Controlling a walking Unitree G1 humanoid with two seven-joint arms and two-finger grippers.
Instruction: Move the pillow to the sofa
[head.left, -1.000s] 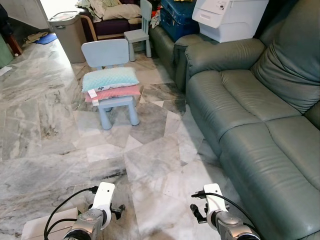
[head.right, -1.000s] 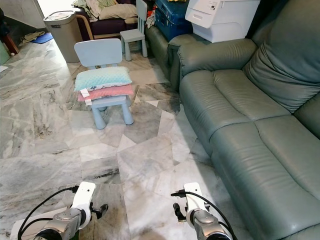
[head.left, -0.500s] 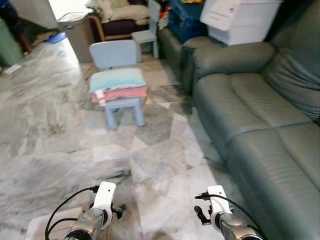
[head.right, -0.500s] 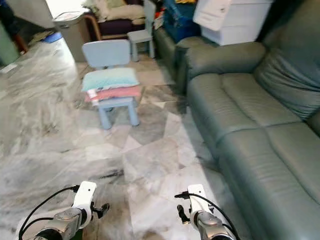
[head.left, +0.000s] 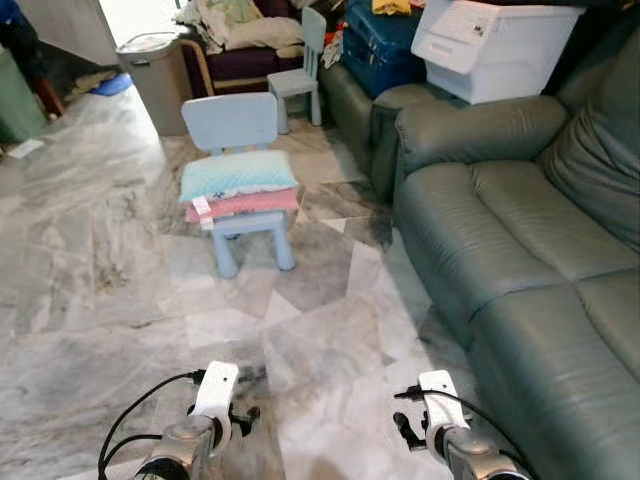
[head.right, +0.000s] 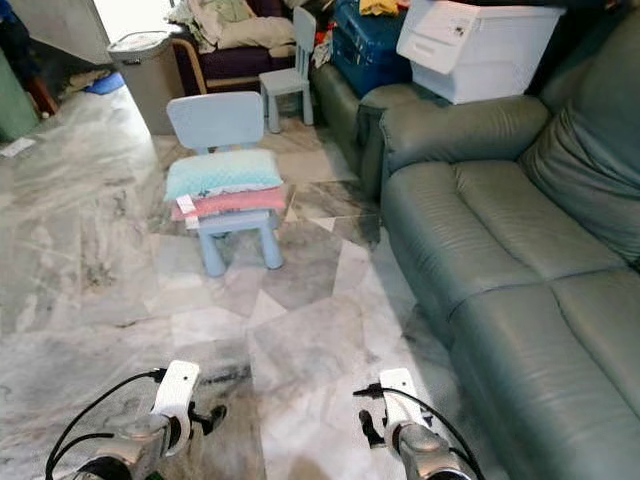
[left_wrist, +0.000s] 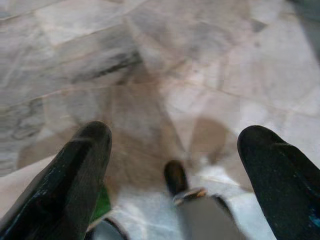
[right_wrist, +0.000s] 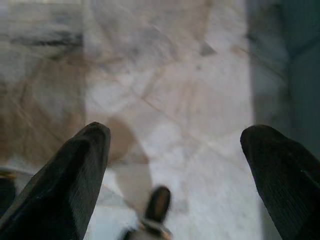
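Marble floor (head.left: 120, 250) — pillow (head.left: 238, 175) on chair (head.left: 240, 130).

No legible text, brand, number or sign anywhere. A small white tag (head.left: 200, 207) hanging at the edge of the pink pillow (head.left: 243, 204) on the blue chair (head.left: 231, 124), too small to read. A pale label patch on the lid of the white storage box (head.left: 497, 45) above the sofa (head.left: 503, 250) arm, its print too small to make out. Nothing written on the grey bin (head.left: 160, 69) or the blue crate (head.left: 379, 38).
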